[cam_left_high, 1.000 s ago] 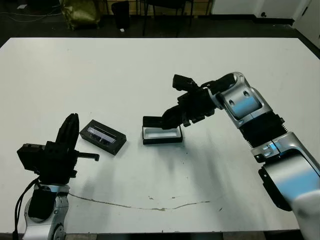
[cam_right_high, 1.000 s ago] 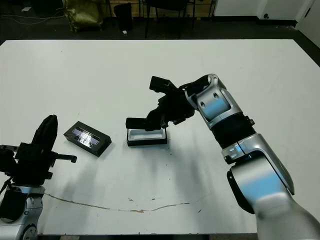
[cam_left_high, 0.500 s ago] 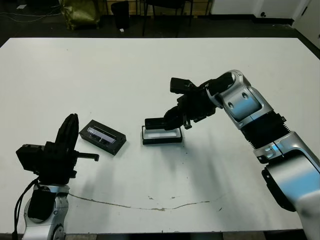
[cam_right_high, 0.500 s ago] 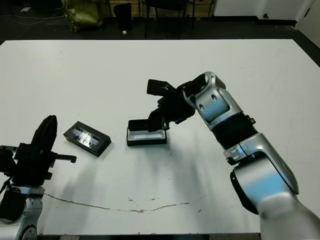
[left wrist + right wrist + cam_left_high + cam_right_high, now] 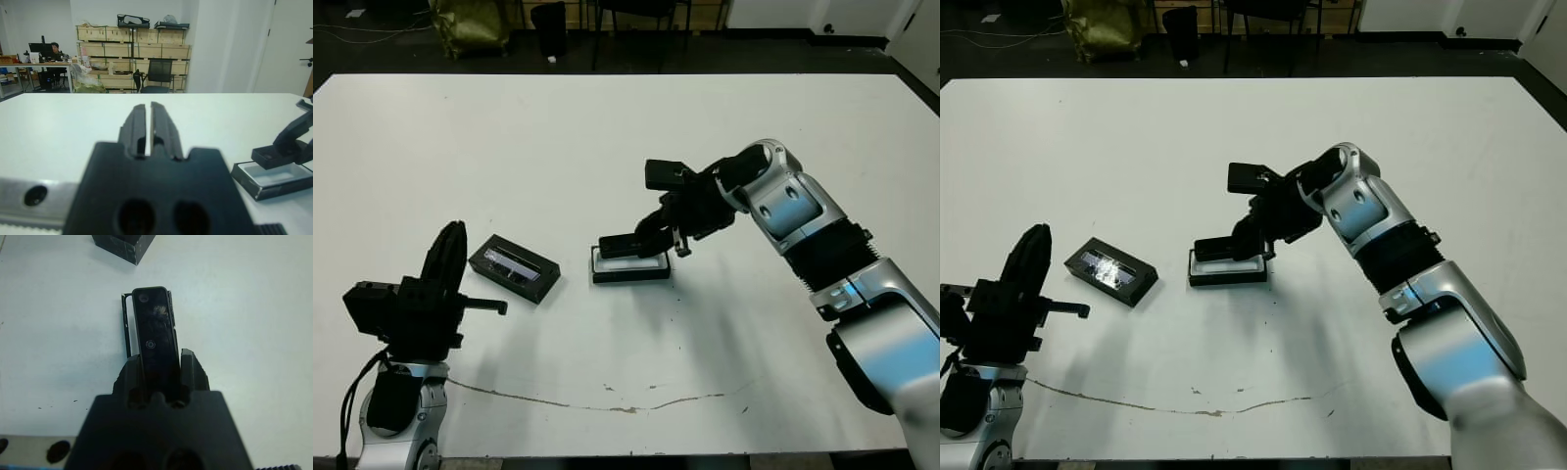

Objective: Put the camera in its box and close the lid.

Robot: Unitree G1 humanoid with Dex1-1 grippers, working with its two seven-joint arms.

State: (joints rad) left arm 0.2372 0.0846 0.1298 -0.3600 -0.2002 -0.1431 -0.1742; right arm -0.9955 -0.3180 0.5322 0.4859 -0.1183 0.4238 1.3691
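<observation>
Camera first: the slim black oblong bar with rounded ends is clamped between the two black fingers of the right hand, gripped by its near end so that most of its length juts out beyond the fingertips. In the head views it hangs roughly level, just above the shallow black rectangular box with the white lining, its free end over the side of the box farthest from the hand. From the right wrist view the bar lines up lengthwise with the tray beneath it, though a sliver of the tray's rim shows along one side, so it may sit a touch off centre.

The step in hand looks like the lowering of the camera into its box; it does not yet appear seated, though how much of a gap remains is hard to judge. Next, I would expect the hand to come down, keeping the bar flat and square with the walls, then part its fingers and draw back.

Beyond the box from this hand, well apart, the flat black rectangular lid with the shiny window strip lies on the white surface. It sits near the left hand, which holds nothing, fingers upright with only a thin slit between them. Fetching and fitting the lid remains to be done.
</observation>
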